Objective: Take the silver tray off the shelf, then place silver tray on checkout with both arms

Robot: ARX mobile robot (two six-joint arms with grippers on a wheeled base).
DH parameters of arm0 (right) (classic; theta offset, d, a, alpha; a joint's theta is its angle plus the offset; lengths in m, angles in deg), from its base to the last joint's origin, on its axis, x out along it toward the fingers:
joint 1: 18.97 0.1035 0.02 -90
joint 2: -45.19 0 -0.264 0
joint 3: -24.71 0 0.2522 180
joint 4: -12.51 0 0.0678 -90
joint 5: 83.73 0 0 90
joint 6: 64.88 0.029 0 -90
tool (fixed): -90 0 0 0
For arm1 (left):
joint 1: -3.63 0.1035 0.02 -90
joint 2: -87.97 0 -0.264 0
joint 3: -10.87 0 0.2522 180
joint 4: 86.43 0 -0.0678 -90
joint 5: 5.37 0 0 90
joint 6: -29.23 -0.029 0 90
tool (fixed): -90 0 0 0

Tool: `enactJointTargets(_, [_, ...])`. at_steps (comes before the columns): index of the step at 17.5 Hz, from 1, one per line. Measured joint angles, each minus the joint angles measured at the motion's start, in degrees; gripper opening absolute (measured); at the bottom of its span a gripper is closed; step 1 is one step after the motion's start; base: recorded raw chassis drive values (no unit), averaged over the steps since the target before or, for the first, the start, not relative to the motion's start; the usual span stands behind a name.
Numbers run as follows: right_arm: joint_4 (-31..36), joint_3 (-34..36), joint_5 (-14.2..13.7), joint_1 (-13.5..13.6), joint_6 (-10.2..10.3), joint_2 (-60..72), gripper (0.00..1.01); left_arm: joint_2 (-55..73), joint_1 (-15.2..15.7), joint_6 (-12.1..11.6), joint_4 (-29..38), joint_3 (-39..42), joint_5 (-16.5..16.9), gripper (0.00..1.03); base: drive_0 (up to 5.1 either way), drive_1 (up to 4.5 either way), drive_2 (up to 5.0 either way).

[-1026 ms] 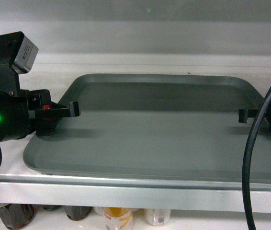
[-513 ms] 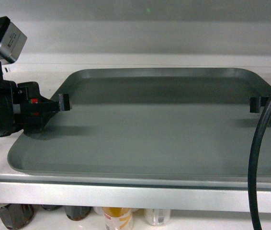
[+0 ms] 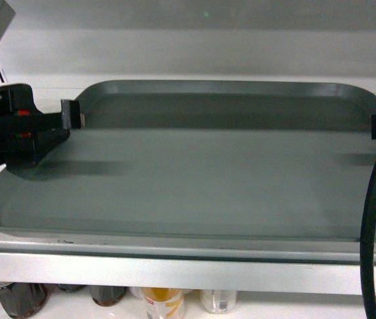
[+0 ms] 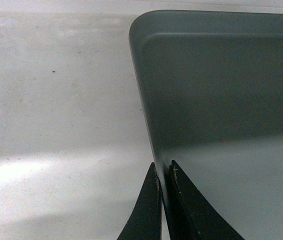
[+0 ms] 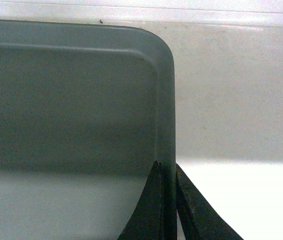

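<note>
We see a white shelf (image 3: 175, 269) with a flat front lip; on it a wide grey tray (image 3: 208, 179), with bottles (image 3: 165, 302) on the level below.

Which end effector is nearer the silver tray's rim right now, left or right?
Neither: both are on it. The left end effector is clamped on the silver tray at its left rim; the right end effector is clamped on its right rim.

A plain white back wall (image 3: 241, 46) is seen at the far side; brown and yellow-labelled bottles (image 3: 165, 302) are stored below, near.
</note>
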State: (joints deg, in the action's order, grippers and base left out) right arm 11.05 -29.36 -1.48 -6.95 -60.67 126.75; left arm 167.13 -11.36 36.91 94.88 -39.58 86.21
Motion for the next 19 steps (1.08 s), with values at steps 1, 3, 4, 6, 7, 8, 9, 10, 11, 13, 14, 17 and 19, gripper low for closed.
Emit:
enactJointTargets(1, [-1.05, -0.42, 0.02, 0.00, -0.02, -0.79, 0.03, -0.90, -0.17, 0.00, -1.20, -0.55, -0.26, 0.03, 0.0, 0.00, 0.0])
enactJointTargets(3, [-3.17, -1.46, 0.09, 0.00, -0.17, -2.45, 0.03, -2.47, -0.31, -0.15, -3.65, -1.60, -0.42, 0.03, 0.0, 0.00, 0.0])
enactJointTargets(4, [-3.87, -1.81, 0.33, 0.00, -0.20, -3.02, 0.03, -3.04, -0.31, -0.17, -4.79, -1.92, -0.63, 0.03, 0.0, 0.00, 0.0])
enactJointTargets(6, [-5.68, -2.25, 0.55, 0.00, -0.42, -3.74, 0.03, -4.20, -0.57, -0.13, -6.93, -2.29, -0.81, 0.03, 0.0, 0.00, 0.0])
enactJointTargets(7, [-6.54, -2.36, 0.68, 0.00, -0.44, -3.96, 0.03, -4.42, -0.57, -0.13, -7.74, -2.51, -0.81, 0.03, 0.0, 0.00, 0.0])
enactJointTargets(8, [-7.15, -2.47, 0.72, 0.00, -0.44, -4.07, 0.03, -4.44, -0.57, -0.15, -8.02, -2.58, -0.79, 0.03, 0.0, 0.00, 0.0])
enactJointTargets(9, [-7.41, -2.49, 0.79, -0.02, -0.59, -4.15, 0.03, -4.44, -0.59, -0.15, -8.31, -2.60, -0.79, 0.03, 0.0, 0.00, 0.0])
enactJointTargets(10, [-7.69, -2.58, 0.90, -0.02, -0.66, -4.15, 0.03, -4.44, -0.59, -0.17, -8.46, -2.62, -0.79, 0.03, 0.0, 0.00, 0.0])
enactJointTargets(11, [-7.69, -2.58, 0.94, -0.07, -0.70, -4.15, 0.03, -4.44, -0.59, -0.17, -8.55, -2.62, -0.79, 0.03, 0.0, 0.00, 0.0])
enactJointTargets(13, [-7.63, -2.58, 0.98, -0.09, -0.72, -4.15, 0.03, -4.42, -0.61, -0.17, -8.57, -2.62, -0.79, 0.03, 0.0, 0.00, 0.0])
enactJointTargets(14, [-7.63, -2.58, 0.98, -0.09, -0.72, -4.15, 0.03, -4.42, -0.68, -0.17, -8.52, -2.62, -0.79, 0.03, 0.0, 0.00, 0.0])
enactJointTargets(17, [-7.19, -2.58, 0.96, -0.15, -0.76, -4.15, 0.03, -4.42, -0.79, -0.17, -7.72, -2.62, -0.74, 0.03, 0.0, 0.00, 0.0])
enactJointTargets(19, [-6.62, -2.58, 1.09, -0.39, -0.76, -4.15, 0.03, -4.42, -0.79, -0.15, -7.39, -2.62, -0.74, 0.03, 0.0, 0.00, 0.0])
